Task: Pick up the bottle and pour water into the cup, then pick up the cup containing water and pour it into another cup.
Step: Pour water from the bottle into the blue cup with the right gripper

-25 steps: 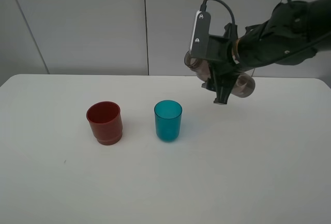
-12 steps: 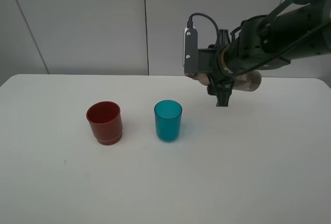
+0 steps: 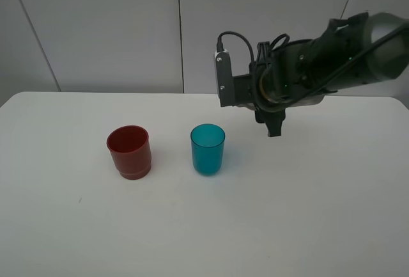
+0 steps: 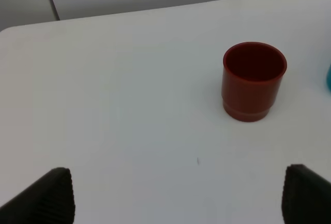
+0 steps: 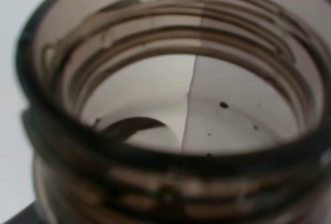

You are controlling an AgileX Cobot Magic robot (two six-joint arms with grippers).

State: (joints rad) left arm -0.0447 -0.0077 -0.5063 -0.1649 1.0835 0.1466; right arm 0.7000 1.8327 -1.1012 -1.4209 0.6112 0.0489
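1. The white table (image 3: 287, 213) carries only the two cups, and they stand apart from each other.
2. The right arm (image 3: 319, 66) hangs above the far right part of the table. Its right gripper (image 3: 272, 121) is closed on the bottle (image 5: 155, 177), whose open threaded neck fills the right wrist view.
3. From the high camera the bottle is almost hidden behind the arm. I judge that it is in the air, to the right of the teal cup and behind it, not yet over it. How much water is inside, I cannot tell.
4. The red cup (image 3: 129, 151) stands upright to the left. It is needed only for the later step.
5. The teal cup (image 3: 208, 149) stands upright near the middle and is the target now. I would bring the bottle mouth just above its rim first and only then tilt, slowly, because this cup is narrow and light. A fast stream may miss it, and a touch may tip it.
6. The left gripper (image 4: 181, 195) has its fingers wide apart and holds nothing. It looks at the red cup from a distance and should stay away during the pour.
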